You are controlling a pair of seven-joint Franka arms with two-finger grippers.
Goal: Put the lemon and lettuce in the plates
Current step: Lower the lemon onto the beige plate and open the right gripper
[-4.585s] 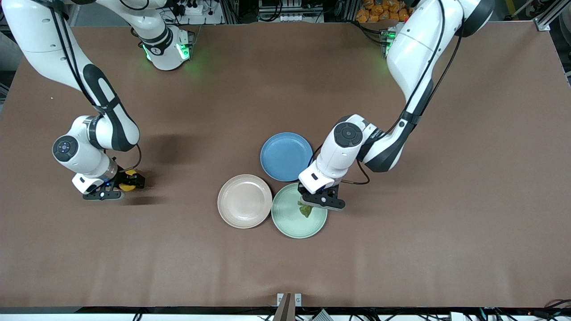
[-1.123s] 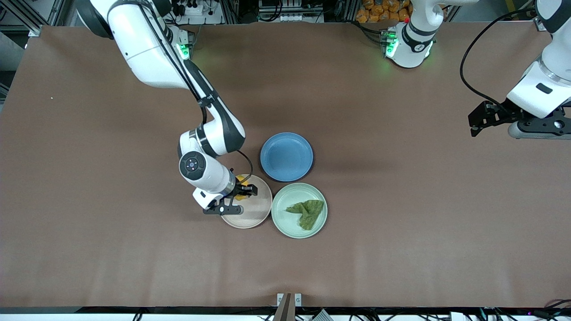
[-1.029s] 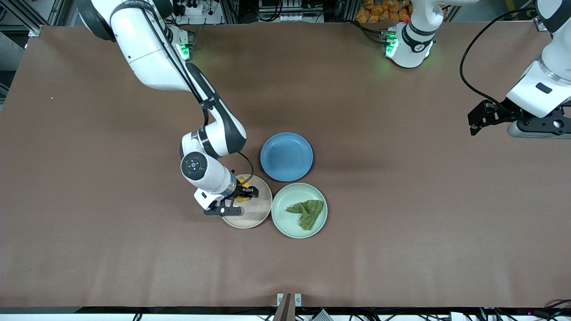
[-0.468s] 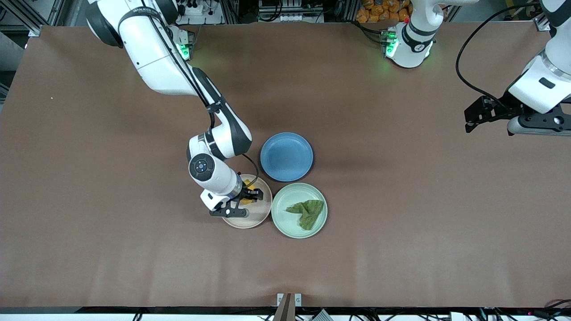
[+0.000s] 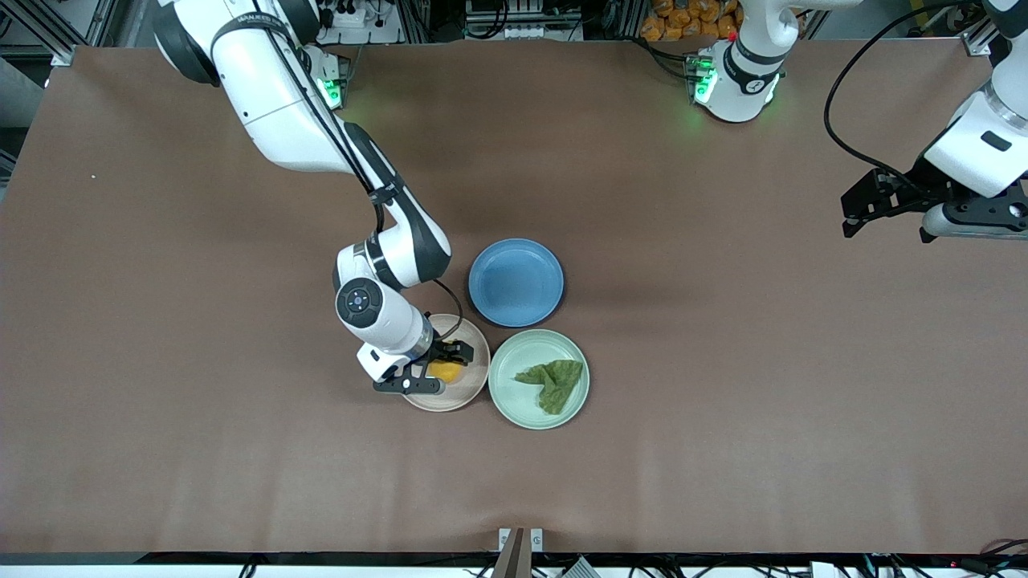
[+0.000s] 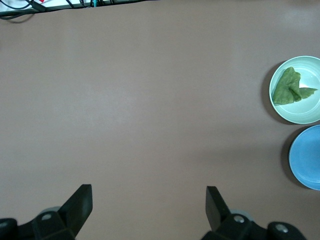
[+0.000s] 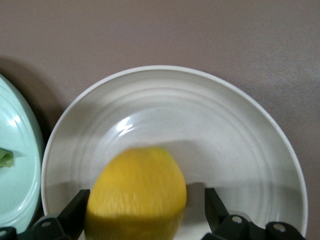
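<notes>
My right gripper (image 5: 438, 372) is hanging low over the pink plate (image 5: 475, 371) with its jaws spread wide — the lemon (image 5: 444, 372) is sitting between them, blurred, seemingly just let go. The lettuce (image 5: 553, 380) is lying in the green plate (image 5: 514, 399). My left gripper (image 5: 887, 205) is waiting over the counter (image 5: 723, 449) at its own end, jaws wide and empty — both items look placed.

Robotics lab bench

You were working in a lab: brown-covered table (image 5: 723, 385), aluminium framing (image 5: 992, 28) and cabling (image 5: 514, 16) lined the edge by the arm bases.
</notes>
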